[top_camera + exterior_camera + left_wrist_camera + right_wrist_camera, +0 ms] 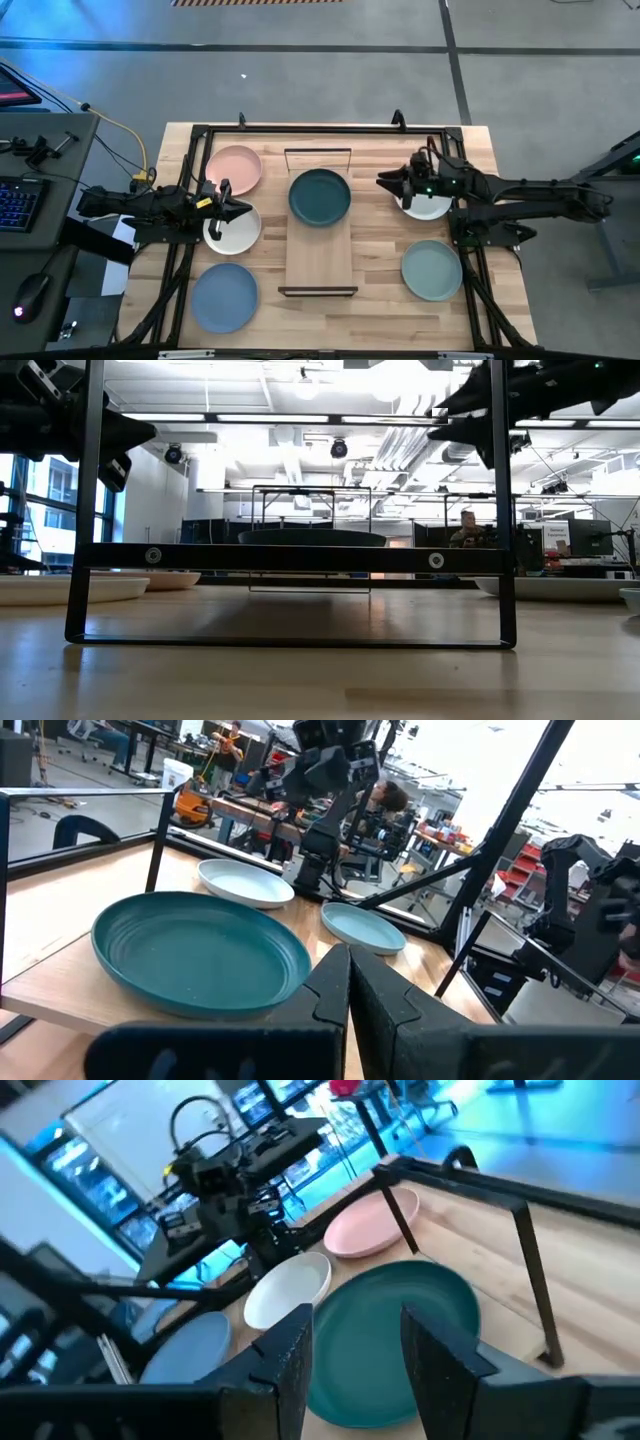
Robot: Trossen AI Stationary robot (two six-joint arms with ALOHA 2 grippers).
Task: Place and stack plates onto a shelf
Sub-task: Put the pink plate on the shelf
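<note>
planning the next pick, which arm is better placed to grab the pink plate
Left. The pink plate lies on the left side of the table, just beyond the left hand, which is over the white plate. The right hand is across the shelf.

Long light-wood shelf (320, 255) with black wire ends, in the middle of the table. Dark teal plate (320, 197) flat on its far half. Pink plate (234, 168), white plate (234, 231), blue plate (224, 297) on the left. Whitish plate (428, 207), sage green plate (432, 270) on the right.
</note>
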